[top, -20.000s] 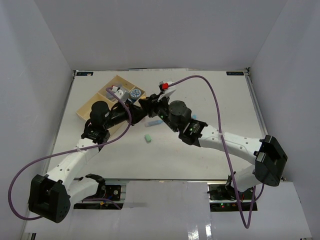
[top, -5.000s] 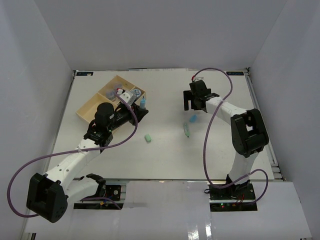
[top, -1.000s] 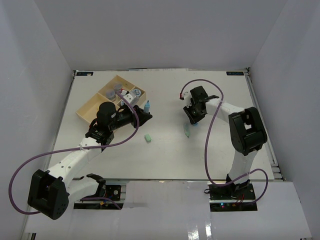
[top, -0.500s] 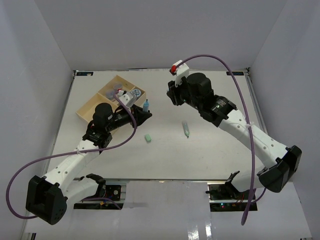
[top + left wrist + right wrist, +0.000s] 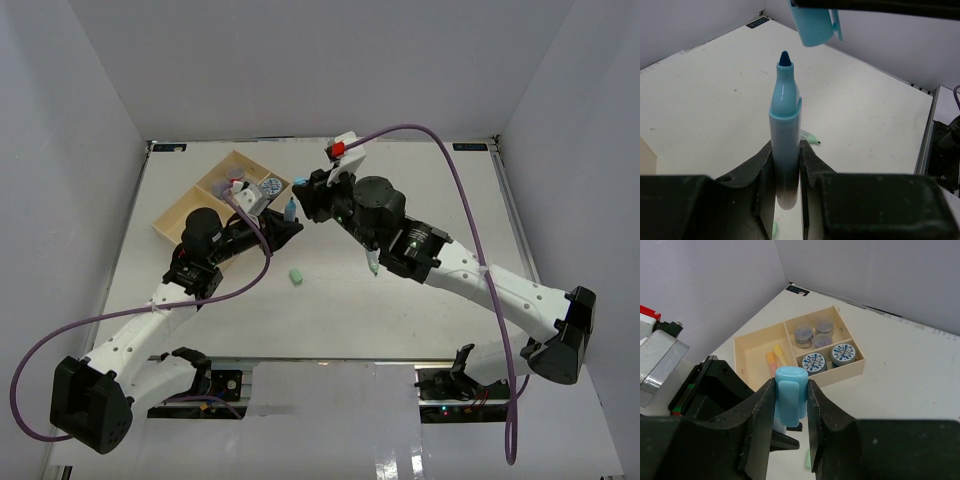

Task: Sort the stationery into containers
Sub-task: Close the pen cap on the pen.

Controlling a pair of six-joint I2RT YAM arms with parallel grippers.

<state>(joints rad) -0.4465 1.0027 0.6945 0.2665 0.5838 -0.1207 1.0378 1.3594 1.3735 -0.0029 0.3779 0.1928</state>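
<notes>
Left wrist view: your left gripper (image 5: pixel 786 170) clamps the uncapped blue marker (image 5: pixel 785 120) upright. Your right gripper (image 5: pixel 790 405) pinches its cap (image 5: pixel 813 22) above, off-centre. Lower it misaligned and the marker tips.

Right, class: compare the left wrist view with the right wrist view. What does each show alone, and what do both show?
Only the left wrist view: the bare tip of the blue marker, pointing up from the left gripper. Only the right wrist view: the wooden tray, with grey rolls, blue-and-white rolls and two sticks in separate compartments. Both: the light-blue cap, held in the right gripper near the marker's tip, not touching it.
</notes>
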